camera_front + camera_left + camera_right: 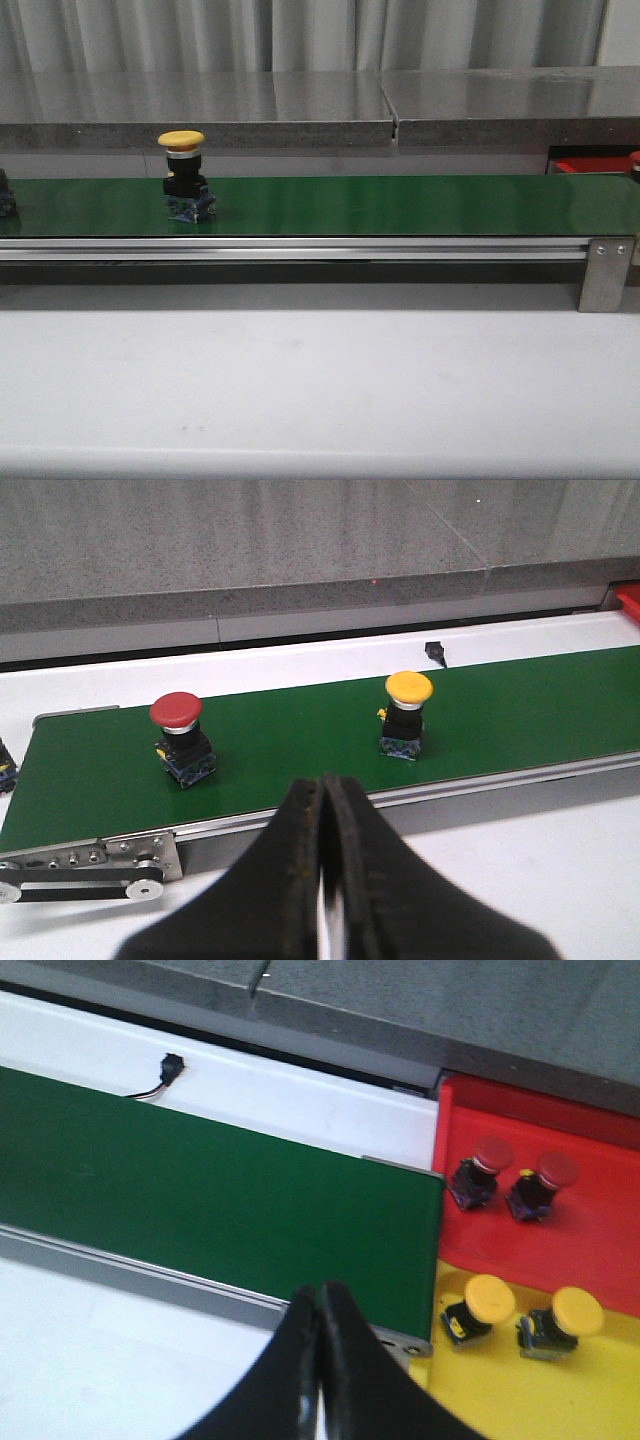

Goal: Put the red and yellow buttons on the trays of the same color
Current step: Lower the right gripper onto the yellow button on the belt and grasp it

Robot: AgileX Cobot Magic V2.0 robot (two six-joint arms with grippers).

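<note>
Domed yellow button (181, 140) stands on smooth green belt (400, 205).

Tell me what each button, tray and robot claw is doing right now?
Yellow button: upright on the green belt.
Red button: upright on the belt.
Red tray: holds two red buttons.
Yellow tray: holds two yellow buttons.
Left gripper: shut, empty.
Right gripper: shut, empty.

Two buttons (177, 738) (406, 716) stand apart on the belt (300, 745). Past its right end, two trays (590, 1220) (520, 1390) lie side by side, each holding two buttons.
</note>
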